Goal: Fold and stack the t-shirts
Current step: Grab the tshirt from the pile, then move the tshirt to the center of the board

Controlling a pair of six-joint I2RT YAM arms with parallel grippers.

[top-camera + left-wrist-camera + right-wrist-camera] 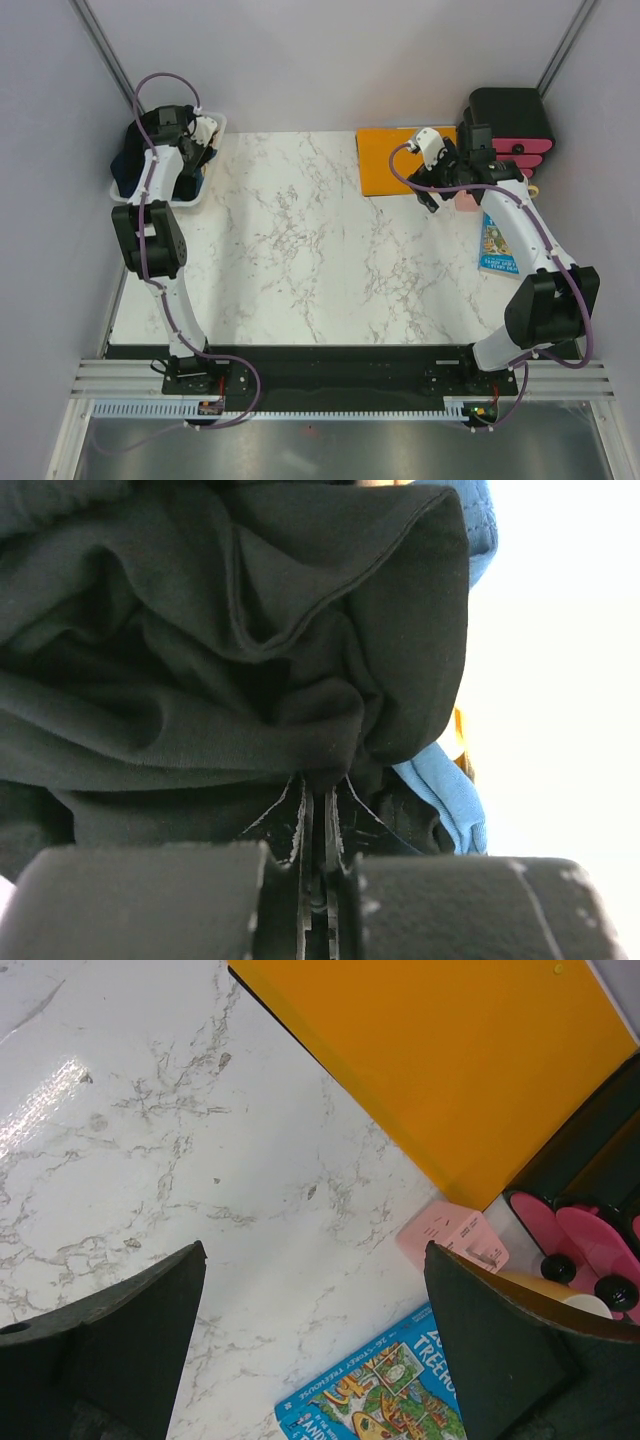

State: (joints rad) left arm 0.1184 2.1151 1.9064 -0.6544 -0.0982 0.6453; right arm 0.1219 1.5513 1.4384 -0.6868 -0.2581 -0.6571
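Observation:
A crumpled black t-shirt [200, 680] fills the left wrist view, with a fold of blue cloth [440, 790] beside it at the right. My left gripper [320, 785] is shut on a pinch of the black cloth, the jaws almost touching. In the top view that gripper [195, 150] reaches down into a white basket [218, 124] at the table's far left, where dark cloth [128, 165] shows. My right gripper [440, 195] hovers over the far right of the table, open, with marble and part of a blue picture book showing between its fingers [315, 1248].
A flat orange sheet [395, 160] lies at the back right. A blue picture book [497, 245] and a small pink box [455, 1235] lie near the right gripper. A black and pink object [512, 120] stands in the far right corner. Grey walls close in both sides.

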